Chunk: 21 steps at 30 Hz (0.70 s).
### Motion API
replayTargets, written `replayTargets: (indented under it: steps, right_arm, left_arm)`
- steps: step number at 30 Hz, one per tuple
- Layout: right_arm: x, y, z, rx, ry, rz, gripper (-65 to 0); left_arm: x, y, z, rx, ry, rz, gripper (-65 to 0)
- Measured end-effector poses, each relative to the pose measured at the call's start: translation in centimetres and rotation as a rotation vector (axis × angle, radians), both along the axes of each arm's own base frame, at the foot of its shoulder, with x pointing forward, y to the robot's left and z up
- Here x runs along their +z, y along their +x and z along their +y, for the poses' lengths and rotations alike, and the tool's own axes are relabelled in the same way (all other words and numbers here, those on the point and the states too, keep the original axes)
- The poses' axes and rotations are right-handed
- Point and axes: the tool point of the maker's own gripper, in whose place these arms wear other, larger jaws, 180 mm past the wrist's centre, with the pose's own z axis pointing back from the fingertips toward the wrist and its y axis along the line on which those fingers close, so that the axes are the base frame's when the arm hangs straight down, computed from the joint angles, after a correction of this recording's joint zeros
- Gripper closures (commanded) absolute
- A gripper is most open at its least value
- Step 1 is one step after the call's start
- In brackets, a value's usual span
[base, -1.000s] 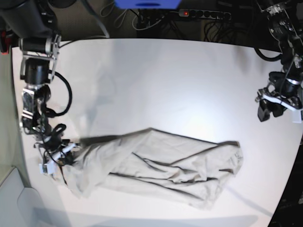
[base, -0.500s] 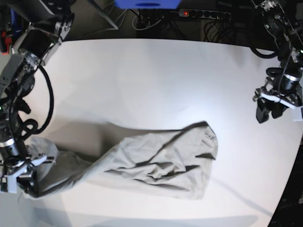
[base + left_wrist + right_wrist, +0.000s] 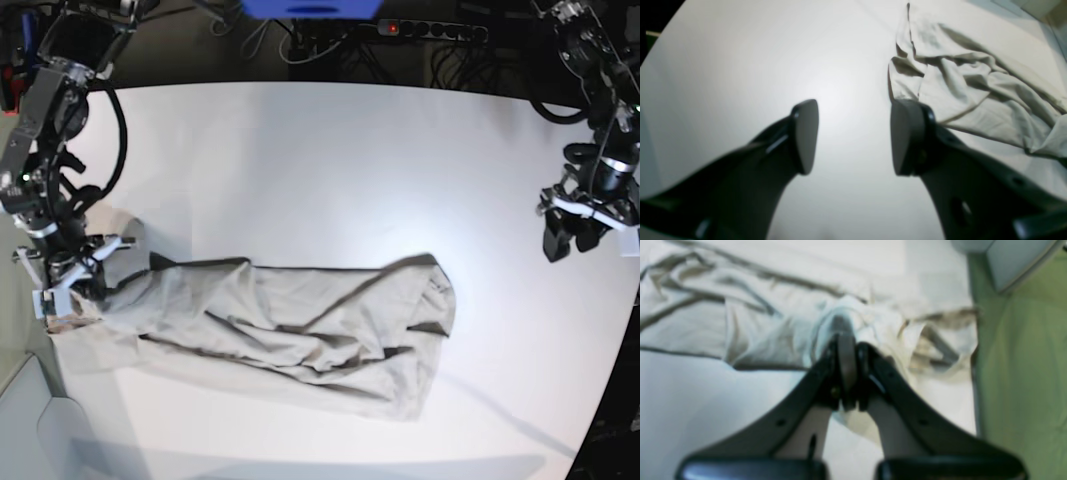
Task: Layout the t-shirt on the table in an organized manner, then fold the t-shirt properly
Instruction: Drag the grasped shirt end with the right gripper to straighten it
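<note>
The shirt (image 3: 290,325) lies crumpled in a long band across the near half of the desk (image 3: 330,170), running from the desk's left edge in the base view toward the middle. It is heavily creased, with folds layered over one another; the end toward the middle is doubled over into a rounded flap. The other end is bunched up and lifted at the desk's edge, where the right fingers (image 3: 845,340) are pressed together on a pinch of the cloth; the wrist view shows fabric wrapped over their tips. Past that edge a green floor (image 3: 1020,373) shows

The left fingers (image 3: 853,136) stand apart with nothing between them, over bare desk, well apart from the shirt in the base view (image 3: 583,225). In the left wrist view the shirt's near end (image 3: 960,80) lies just beyond the right-hand fingertip

No container is in sight
</note>
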Motion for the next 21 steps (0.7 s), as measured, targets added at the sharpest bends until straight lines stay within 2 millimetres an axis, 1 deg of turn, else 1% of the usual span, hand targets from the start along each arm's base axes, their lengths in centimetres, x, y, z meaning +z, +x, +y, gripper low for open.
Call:
replayTargets:
  steps: [2, 4, 5, 6, 7, 9, 11, 14, 15, 16, 17, 18, 19, 20, 21]
  right_arm:
    - [0.1, -0.5, -1.7, -0.053, 0.003, -0.025, 0.0]
    - [1.2, -0.8, -3.7, -0.112, 0.002, -0.062, 0.0]
    - [2.2, -1.1, -4.5, -0.138, -0.012, -0.088, 0.0]
    - [3.8, -1.3, -5.1, -0.154, -0.014, -0.131, 0.0]
    - [5.8, -1.4, -5.0, -0.148, 0.001, -0.197, 0.0]
    - [9.6, -1.1, -3.7, -0.072, 0.019, -0.317, 0.0]
    - [12.0, 0.5, -2.1, 0.002, 0.0, -0.358, 0.0]
    - [15.9, 3.8, 1.4, 0.103, 0.002, -0.438, 0.0]
    - [16.8, 4.9, 2.0, 0.114, -0.004, -0.45, 0.0]
    - [17.2, 5.9, 2.4, 0.122, -0.012, -0.447, 0.0]
    - [17.7, 7.0, 2.2, 0.108, -0.02, -0.444, 0.0]
    - [18.1, 8.2, 2.5, 0.1, -0.005, -0.445, 0.0]
    - [19.0, 9.6, 2.4, 0.079, 0.006, -0.457, 0.0]
    - [19.2, 10.7, 2.8, 0.083, 0.009, -0.446, 0.0]
    - [19.7, 11.9, 2.9, 0.073, 0.025, -0.449, 0.0]
  left_arm:
    - [0.1, 0.4, -0.1, -0.003, -0.002, -0.002, -33.7]
    - [1.0, 1.2, -0.1, -0.003, -0.003, -0.035, -33.7]
    - [1.4, 1.5, -0.1, -0.002, -0.004, -0.052, -33.7]
    - [1.6, 1.6, -0.2, -0.002, -0.007, -0.061, -33.7]
    - [1.5, 1.6, -0.3, -0.001, -0.013, -0.06, -33.7]
    - [0.8, 1.3, -0.6, -0.002, -0.026, -0.037, -33.7]
    - [0.7, 1.3, -0.8, -0.007, -0.023, -0.034, -33.7]
    - [0.7, 1.7, -1.8, -0.032, -0.033, -0.041, -33.7]
    - [0.6, 1.6, -2.2, -0.042, -0.042, -0.037, -33.7]
    - [0.5, 1.5, -2.2, -0.043, -0.041, -0.034, -33.7]
    - [0.5, 1.4, -2.1, -0.039, -0.037, -0.031, -33.7]
    - [0.4, 1.3, -1.8, -0.032, -0.03, -0.028, -33.7]
    - [0.5, 1.3, -1.6, -0.03, -0.026, -0.028, -33.7]
    - [0.4, 1.1, -1.5, -0.026, -0.023, -0.03, -33.7]
    - [0.2, 0.8, -1.7, -0.031, -0.031, -0.024, -33.7]
